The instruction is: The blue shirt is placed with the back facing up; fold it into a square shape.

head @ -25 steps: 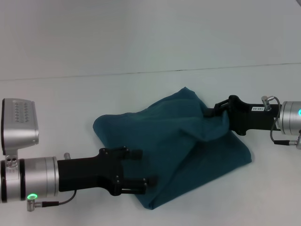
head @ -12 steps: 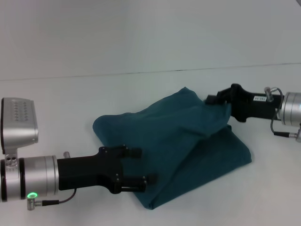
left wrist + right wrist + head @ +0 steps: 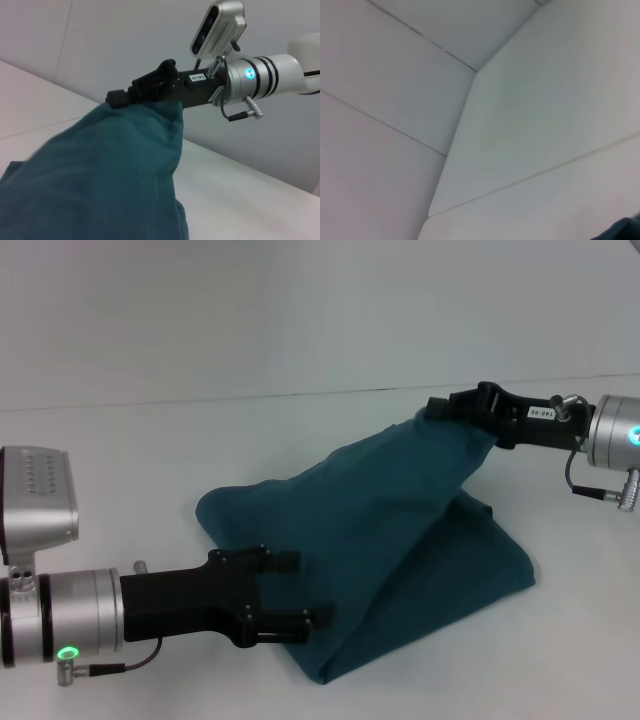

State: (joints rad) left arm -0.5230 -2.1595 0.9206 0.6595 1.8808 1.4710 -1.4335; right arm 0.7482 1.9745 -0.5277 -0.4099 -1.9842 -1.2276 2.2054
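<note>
Right gripper (image 3: 440, 405), at 2 o'clock, clamped on the blue shirt (image 3: 380, 540), raising one corner. Left gripper (image 3: 300, 588), at 7 o'clock, fingers parted beside the near edge. Advised: carry the corner over level, avoiding bunching.

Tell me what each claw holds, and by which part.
The right claw grips the shirt by a raised edge, lifting that part off the table. The left claw is open at the shirt's near side, holding nothing.
</note>
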